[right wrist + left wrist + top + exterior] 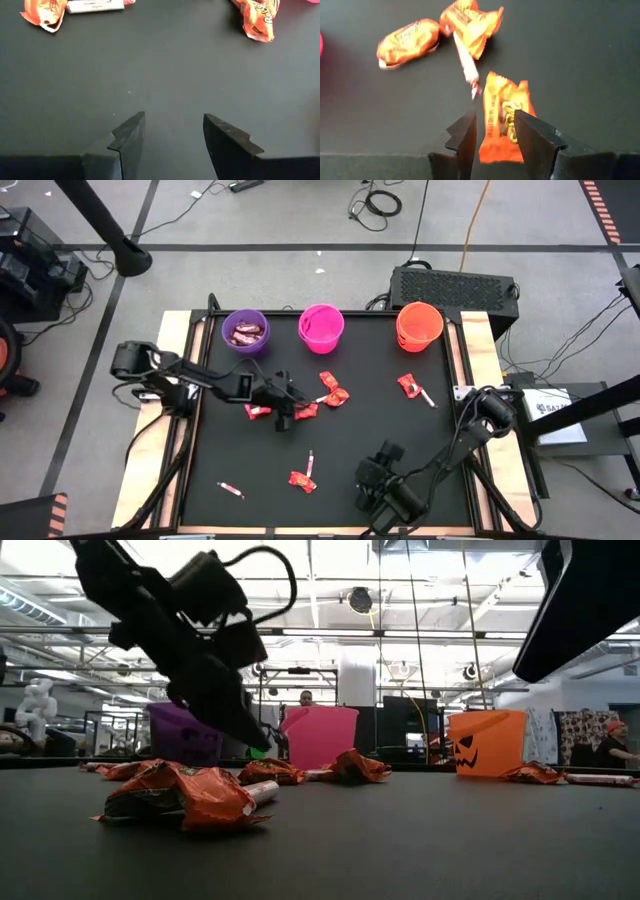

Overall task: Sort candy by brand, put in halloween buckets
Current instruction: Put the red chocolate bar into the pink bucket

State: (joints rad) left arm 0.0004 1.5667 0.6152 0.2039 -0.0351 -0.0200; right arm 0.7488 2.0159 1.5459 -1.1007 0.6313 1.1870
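No text clearly readable anywhere.

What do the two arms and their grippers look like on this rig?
Both arms are dark, near black, built of slim tubes joined by chunky rounded joints. The left arm carries looping black cables, clear in the low view. The left gripper and right gripper each have two flat, dark, wedge-shaped fingers with angled tips. No markings show on them.

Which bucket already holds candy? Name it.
The purple bucket, nearest the left arm's side: wrapped candy lies inside it. The magenta bucket and orange bucket look empty.
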